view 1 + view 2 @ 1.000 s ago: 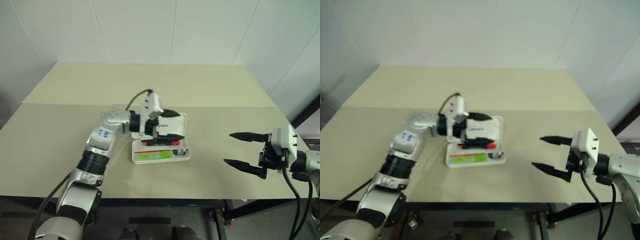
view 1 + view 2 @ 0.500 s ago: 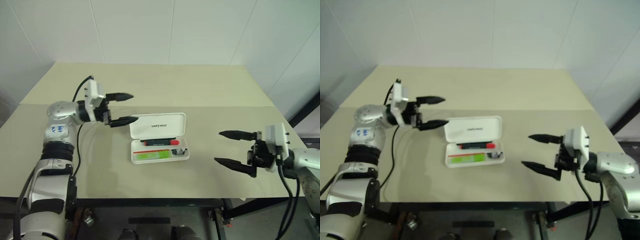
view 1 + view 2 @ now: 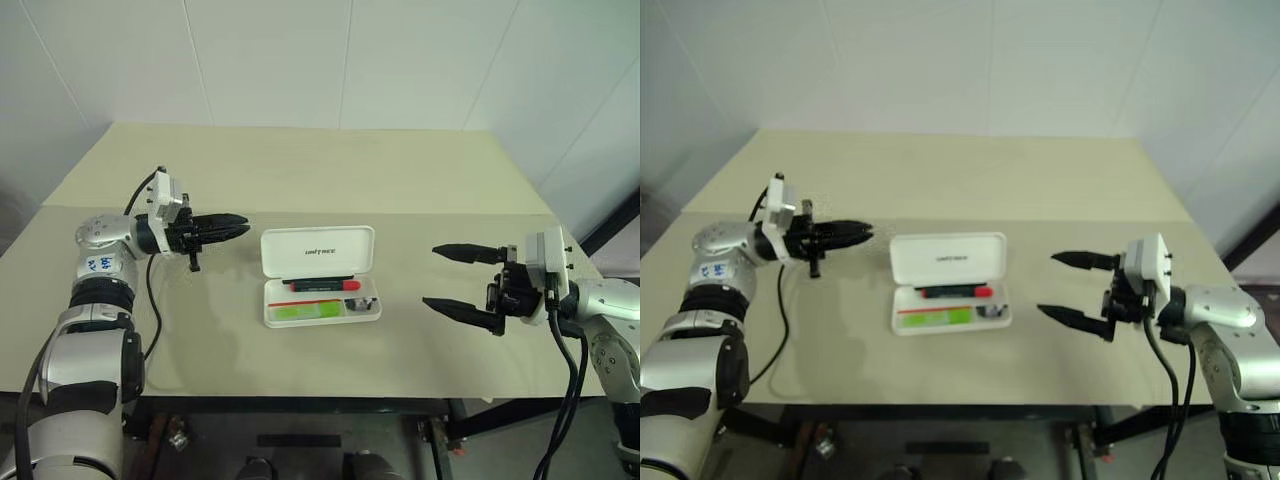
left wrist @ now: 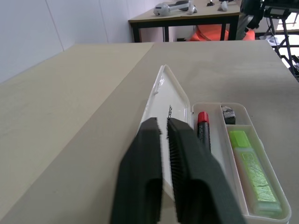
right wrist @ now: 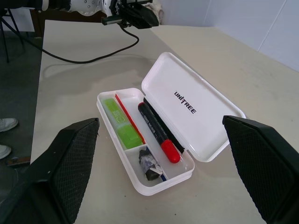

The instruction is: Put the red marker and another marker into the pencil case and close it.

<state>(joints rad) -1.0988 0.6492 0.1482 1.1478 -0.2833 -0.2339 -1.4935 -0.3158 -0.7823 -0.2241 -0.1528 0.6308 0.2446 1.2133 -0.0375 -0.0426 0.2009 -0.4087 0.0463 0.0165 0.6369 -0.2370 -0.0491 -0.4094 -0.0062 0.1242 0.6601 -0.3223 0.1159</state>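
My case (image 3: 318,272) lies open in the middle of the tabletop (image 3: 300,170). Its lid stands back on the far side, with small dark letters on it, and the tray part is on the side near me.

Inside the case, the red marker (image 3: 322,285) lies along the far edge of the tray, right next to the lid. Its red end points to my right and its black end points to my left. The green marker (image 3: 304,311) lies in the tray too, in the long slot on the near side of the red marker. A thin red stripe runs between the two markers. In the small slot at the right end of the case sits a little dark thing (image 5: 150,164); I cannot tell what it is.

My left jaws (image 3: 238,228) are pressed together with nothing between them. They hang over the tabletop to the left of the case, near it but not touching, and they point toward the lid.

My right jaws (image 3: 452,280) are spread wide and hold nothing. They are well off to the right of the case and point toward it.
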